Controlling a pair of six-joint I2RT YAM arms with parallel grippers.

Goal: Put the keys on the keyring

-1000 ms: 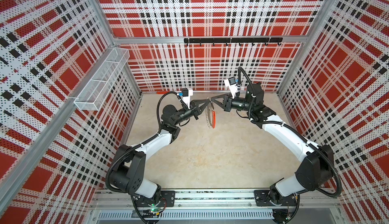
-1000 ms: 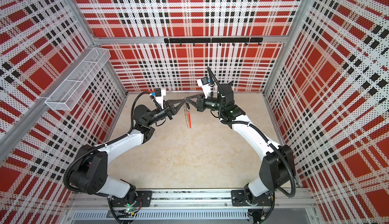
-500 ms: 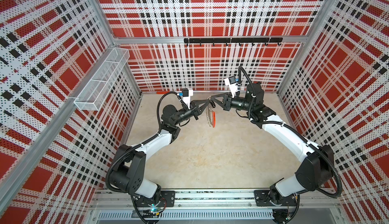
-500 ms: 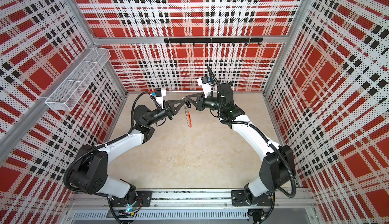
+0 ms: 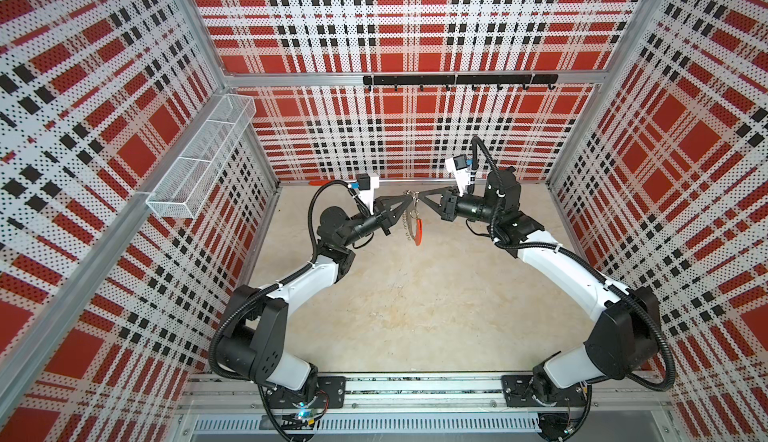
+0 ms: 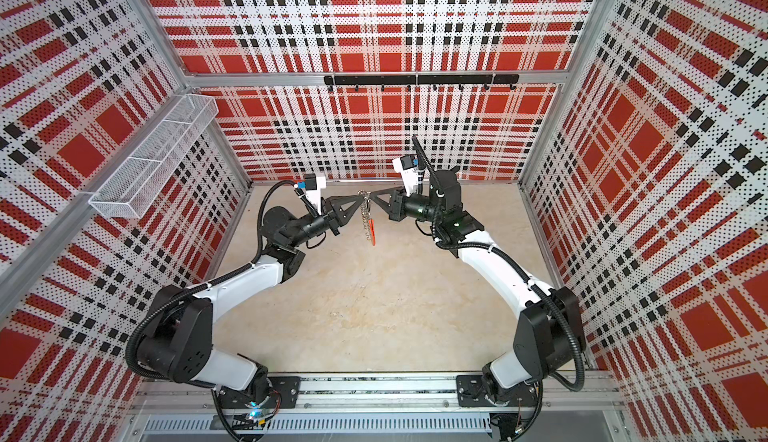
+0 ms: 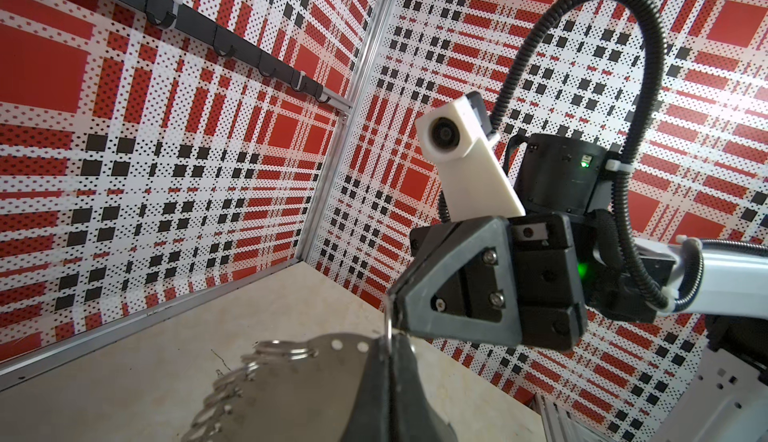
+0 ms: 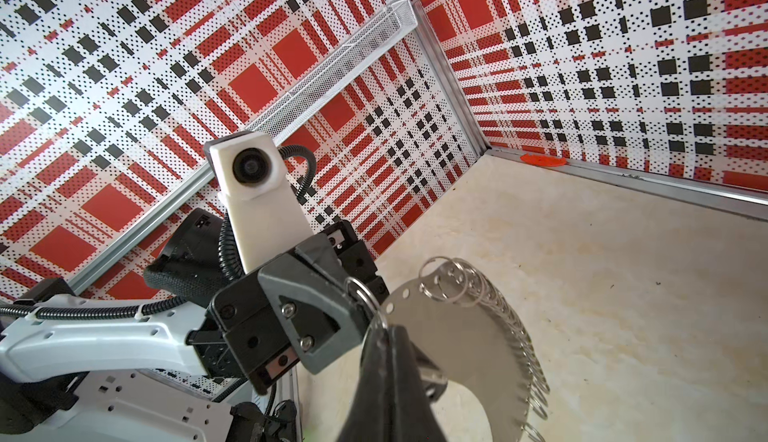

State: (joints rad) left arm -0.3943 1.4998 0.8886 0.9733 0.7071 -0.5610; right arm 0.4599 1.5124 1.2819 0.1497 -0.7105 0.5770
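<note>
**Change.** Against one second earlier we find almost no difference. The left pincer (image 5: 410, 200) and right pincer (image 5: 419, 196) sit where they sat, tips still nearly meeting, and neither has opened. Only the keyring (image 5: 409, 221) beneath them has turned slightly. In the top left view we now see its red-orange segment (image 5: 419, 228) standing apart from the row of split rings (image 8: 511, 336), with the curved plate showing between them.

**Pose.** The left arm (image 5: 299, 280) and right arm (image 5: 561, 267) rise from the rail (image 5: 415, 390) at the near edge. Their elbows bow outward and their forearms converge toward the rear wall (image 5: 415, 128). The wrists are roughly level and the fingers point at one another, well above the table (image 5: 415, 327).

**Grip.** The left pincer is clamped on the end of the keyring's flat, perforated metal plate (image 8: 457, 348), as the left wrist view shows. The right pincer is pinched narrow on a thin wire ring at that same end of the plate, and this ring loops up just above both tips. The two pairs of tips lie just beside each other; we cannot tell whether they touch.

**Location.** The keyring hangs free directly below the meeting tips, clear of the table. A lone red-orange strip (image 5: 320, 183) lies on the table behind the left pincer, against the rear wall.
</note>
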